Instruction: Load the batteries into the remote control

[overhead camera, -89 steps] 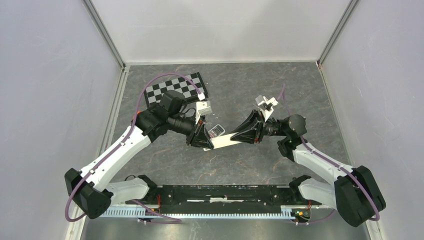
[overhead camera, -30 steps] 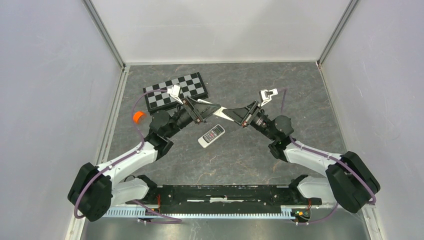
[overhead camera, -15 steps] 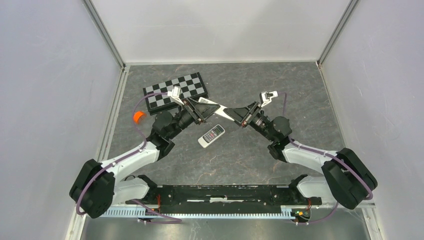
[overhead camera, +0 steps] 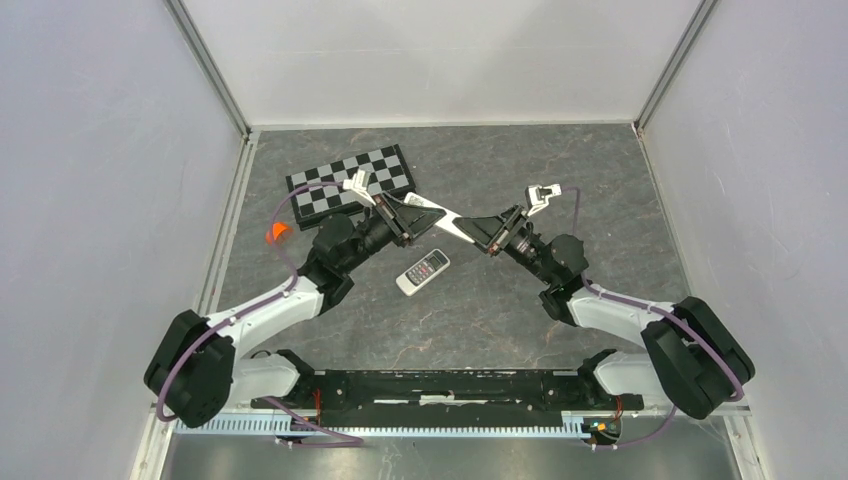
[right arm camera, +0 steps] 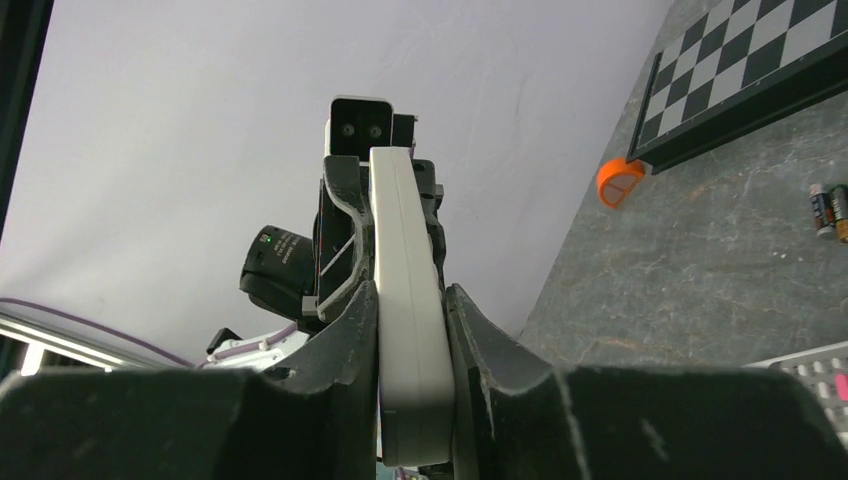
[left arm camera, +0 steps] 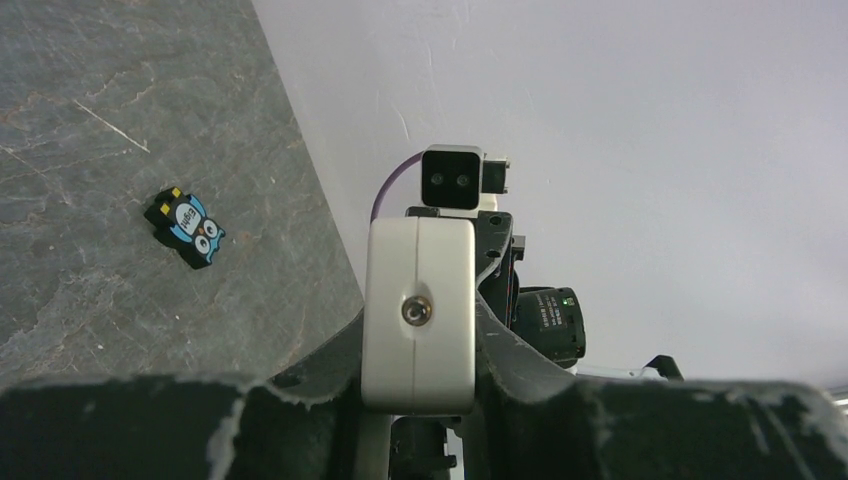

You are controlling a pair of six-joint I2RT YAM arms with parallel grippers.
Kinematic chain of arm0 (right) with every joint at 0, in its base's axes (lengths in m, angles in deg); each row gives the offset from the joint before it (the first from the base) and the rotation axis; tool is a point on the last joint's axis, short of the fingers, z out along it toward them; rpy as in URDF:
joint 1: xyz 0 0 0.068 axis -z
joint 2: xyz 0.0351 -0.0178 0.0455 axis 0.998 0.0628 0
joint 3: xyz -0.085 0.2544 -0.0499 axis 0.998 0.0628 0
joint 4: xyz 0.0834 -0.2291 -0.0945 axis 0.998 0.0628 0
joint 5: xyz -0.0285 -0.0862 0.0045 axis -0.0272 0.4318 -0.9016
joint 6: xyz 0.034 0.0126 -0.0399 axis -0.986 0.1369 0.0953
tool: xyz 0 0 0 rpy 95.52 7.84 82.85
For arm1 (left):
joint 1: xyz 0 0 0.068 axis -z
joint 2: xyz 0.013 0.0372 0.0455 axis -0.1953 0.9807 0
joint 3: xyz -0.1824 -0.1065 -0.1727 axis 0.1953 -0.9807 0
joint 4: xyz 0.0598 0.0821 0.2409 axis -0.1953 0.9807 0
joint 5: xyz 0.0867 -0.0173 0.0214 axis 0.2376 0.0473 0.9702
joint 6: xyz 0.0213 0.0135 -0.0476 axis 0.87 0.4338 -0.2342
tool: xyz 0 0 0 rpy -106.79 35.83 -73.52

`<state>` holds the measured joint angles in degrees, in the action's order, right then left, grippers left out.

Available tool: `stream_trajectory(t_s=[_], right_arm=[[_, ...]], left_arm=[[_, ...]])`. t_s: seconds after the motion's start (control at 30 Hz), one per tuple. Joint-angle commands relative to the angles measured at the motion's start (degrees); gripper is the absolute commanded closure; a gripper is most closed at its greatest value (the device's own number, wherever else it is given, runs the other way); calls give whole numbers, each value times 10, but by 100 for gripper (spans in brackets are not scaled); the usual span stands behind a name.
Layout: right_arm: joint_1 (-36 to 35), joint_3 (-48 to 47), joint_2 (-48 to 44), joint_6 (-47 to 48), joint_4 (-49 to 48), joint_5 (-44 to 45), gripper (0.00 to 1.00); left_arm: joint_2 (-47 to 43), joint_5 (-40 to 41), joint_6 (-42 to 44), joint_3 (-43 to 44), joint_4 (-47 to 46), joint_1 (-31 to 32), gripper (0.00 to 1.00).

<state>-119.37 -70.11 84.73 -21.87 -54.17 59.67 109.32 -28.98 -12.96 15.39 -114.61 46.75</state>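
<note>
Overhead, a dark stone-patterned table [overhead camera: 500,160] is seen, with a checkerboard [overhead camera: 350,180] laid flat toward its far left corner. Above the middle of the table the long white remote control [overhead camera: 452,224] is held clear of the surface between the two arms. One end is clamped by the left gripper [overhead camera: 415,213] and the other is between the pads of the right gripper [overhead camera: 482,230], which is starting to open. In the left wrist view the remote's end face is seen pinched between the fingers; in the right wrist view it is seen edge-on between the pads. A shorter grey-white remote [overhead camera: 423,271] is seen lying on the table on the near side of the held one. A small orange piece [overhead camera: 275,233] is found beside the checkerboard's near left corner. A black-and-blue gadget [left arm camera: 187,226] is seen lying on the table beneath the right arm. The batteries [right arm camera: 828,210] are seen side by side on the table, on the near side of the checkerboard and apart from the remote control.
</note>
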Motion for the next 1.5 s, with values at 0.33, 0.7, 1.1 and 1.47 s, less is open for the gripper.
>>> stream_trajectory(t_s=[0.33, 0.7, 1.1, 1.47], right_arm=[[94, 67, 12, 123, 102, -42, 60], [109, 50, 52, 113, 52, -56, 51], [120, 11, 63, 260, 152, -43, 47], [-10, -221, 141, 559, 458, 115, 44]], left_arm=[[86, -35, 72, 130, 31, -46, 98], [154, -26, 105, 138, 21, -51, 98], [161, 69, 236, 167, 148, -62, 98], [-70, 251, 350, 164, 502, -101, 98]])
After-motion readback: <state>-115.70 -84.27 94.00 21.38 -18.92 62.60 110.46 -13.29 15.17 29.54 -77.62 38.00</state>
